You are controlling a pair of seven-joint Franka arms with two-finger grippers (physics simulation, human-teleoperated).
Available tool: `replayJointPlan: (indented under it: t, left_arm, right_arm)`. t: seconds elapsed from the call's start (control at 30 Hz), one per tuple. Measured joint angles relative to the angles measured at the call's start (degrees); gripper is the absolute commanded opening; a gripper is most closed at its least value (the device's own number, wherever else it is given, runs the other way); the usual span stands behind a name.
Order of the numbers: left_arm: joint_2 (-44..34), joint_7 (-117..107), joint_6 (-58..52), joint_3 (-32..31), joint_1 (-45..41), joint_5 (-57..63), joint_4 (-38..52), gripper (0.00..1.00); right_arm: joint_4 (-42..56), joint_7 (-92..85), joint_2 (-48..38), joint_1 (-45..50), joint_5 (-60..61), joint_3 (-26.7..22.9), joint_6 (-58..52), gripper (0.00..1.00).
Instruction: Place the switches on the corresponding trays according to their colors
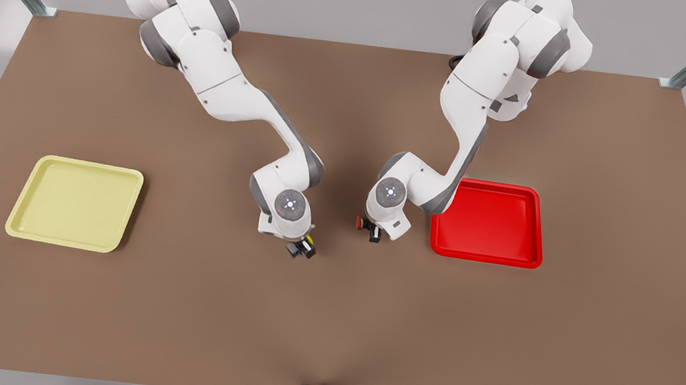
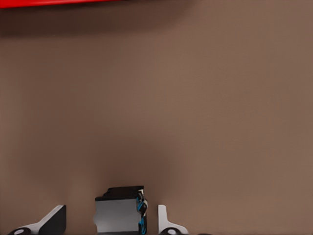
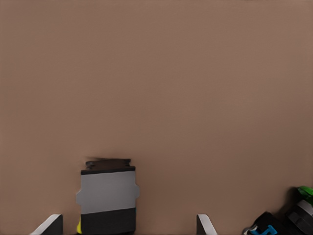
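Both grippers sit low over the brown table (image 1: 326, 323) with fingers spread. The left gripper (image 2: 111, 223) straddles the red-capped switch (image 1: 360, 223) just beside the red tray (image 1: 488, 225), one finger (image 2: 166, 221) seemingly a sliver off the dark body. The right gripper (image 3: 128, 225) brackets the yellow-capped switch (image 3: 107, 196) with clear gaps either side, well apart from the yellow tray (image 1: 76, 204), and a green-capped switch (image 3: 305, 193) lies near.

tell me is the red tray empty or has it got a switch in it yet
Empty as far as visible: the red tray shows bare floor. The red-capped switch sits on the table by the left gripper.
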Motion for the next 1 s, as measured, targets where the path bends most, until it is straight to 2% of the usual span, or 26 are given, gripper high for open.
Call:
replayJointPlan:
  t: [0.1,0.17,0.2,1.0]
  left_arm:
    - [-0.05,0.00,0.00,0.00,0.09,0.00,0.06,0.69]
    - [0.00,0.00,0.00,0.00,0.09,0.01,0.00,0.65]
    - [0.00,0.00,0.00,0.00,0.09,0.01,0.08,0.60]
    - [-0.58,0.62,-0.62,0.00,0.09,-0.13,0.17,0.56]
  right_arm:
    - [-0.65,-0.69,-0.44,-0.33,-0.01,-0.01,-0.09,1.00]
    - [-0.93,-0.84,-0.52,-0.35,-0.01,-0.09,-0.04,1.00]
    - [-0.94,-0.88,-0.32,-0.32,-0.02,-0.03,0.01,1.00]
    - [-1.96,-3.34,0.18,-1.50,0.07,-0.09,4.07,1.00]
